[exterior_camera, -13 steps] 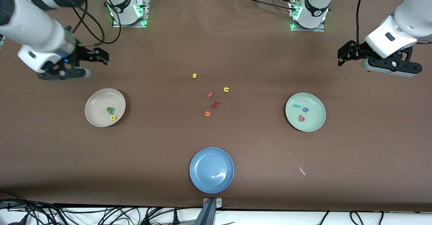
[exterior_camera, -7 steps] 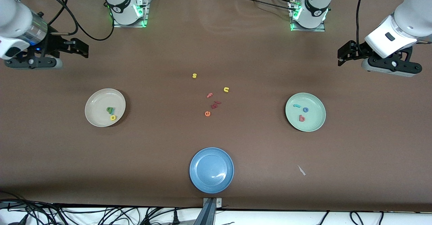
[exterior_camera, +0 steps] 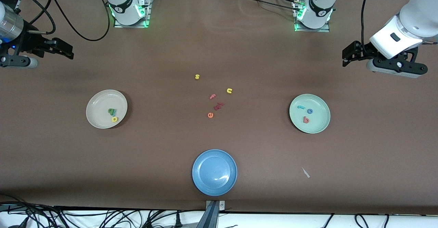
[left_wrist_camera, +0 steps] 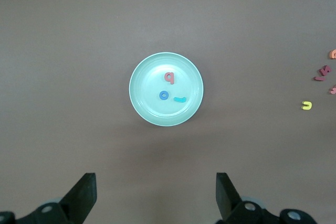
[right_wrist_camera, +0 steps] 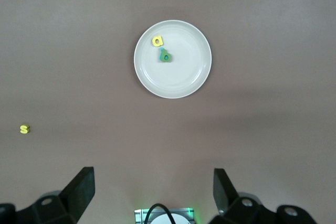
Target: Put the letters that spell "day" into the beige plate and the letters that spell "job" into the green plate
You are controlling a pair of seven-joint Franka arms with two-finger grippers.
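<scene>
Beige plate (exterior_camera: 99, 101) toward your right arm's end holding "day" letters (exterior_camera: 113, 115), green plate (exterior_camera: 320, 127) toward your left arm's end holding "job" letters (exterior_camera: 305, 114), left tool (exterior_camera: 346, 57) spread over bare bench (exterior_camera: 260, 67), right tool (exterior_camera: 65, 49) spread likewise.

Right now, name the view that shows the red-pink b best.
Left wrist view: the red-pink b sits large and unblocked in the green plate. The front view shows it smaller; the right wrist view misses it.
</scene>
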